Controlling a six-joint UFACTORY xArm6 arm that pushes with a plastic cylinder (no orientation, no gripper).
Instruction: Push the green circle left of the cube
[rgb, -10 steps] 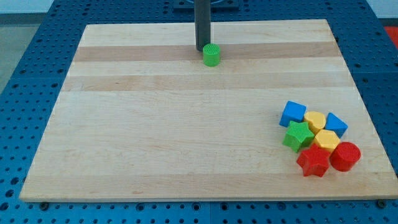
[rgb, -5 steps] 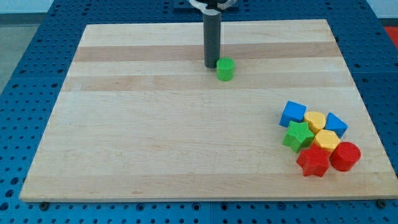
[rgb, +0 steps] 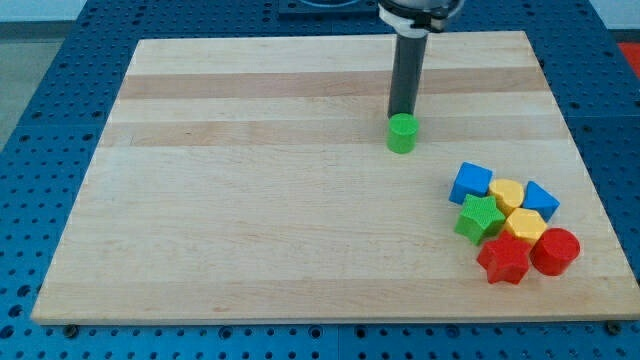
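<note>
The wooden board (rgb: 250, 220) fills most of the view, lying on a blue perforated table (rgb: 40, 120). The dark rod (rgb: 405, 75) comes down from the board's top edge — it carries no hand or jaws, only my tip (rgb: 401, 116), which sits just behind the green circle (rgb: 402, 133), touching or nearly so. The circle stands right of the board's centre, well apart from the cluster near the bottom right corner: blue cube (rgb: 471, 183), second blue block (rgb: 541, 199), two yellow blocks (rgb: 508, 194) (rgb: 525, 224), green star (rgb: 480, 218), red star (rgb: 503, 260), red cylinder (rgb: 555, 251).
</note>
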